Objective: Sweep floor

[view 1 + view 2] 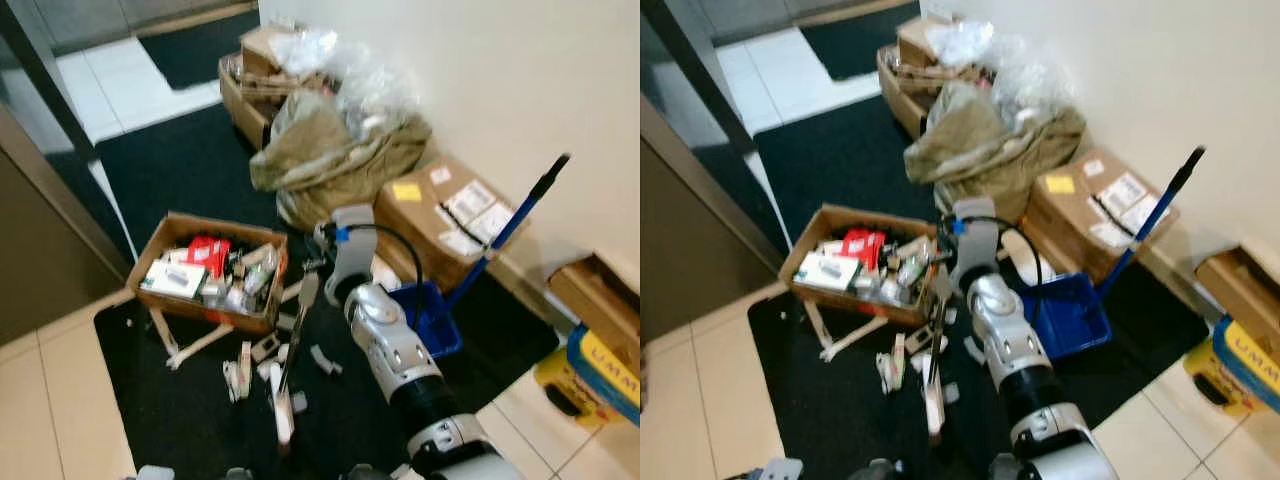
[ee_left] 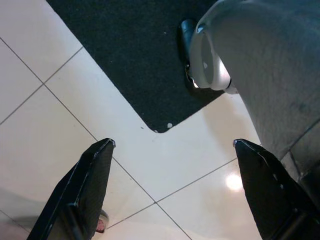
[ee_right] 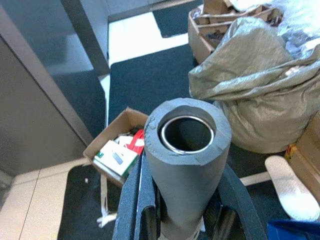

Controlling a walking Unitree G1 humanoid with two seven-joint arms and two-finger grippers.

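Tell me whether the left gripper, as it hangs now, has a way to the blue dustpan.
Probably not: the left gripper hangs open over bare tile by the mat's corner, and the right arm stands between it and the blue dustpan.

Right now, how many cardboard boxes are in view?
At least 5, maybe more hidden. An open box of clutter on the black mat; a sealed box by the wall behind the blue dustpan; open boxes behind the sack; another box at far right.
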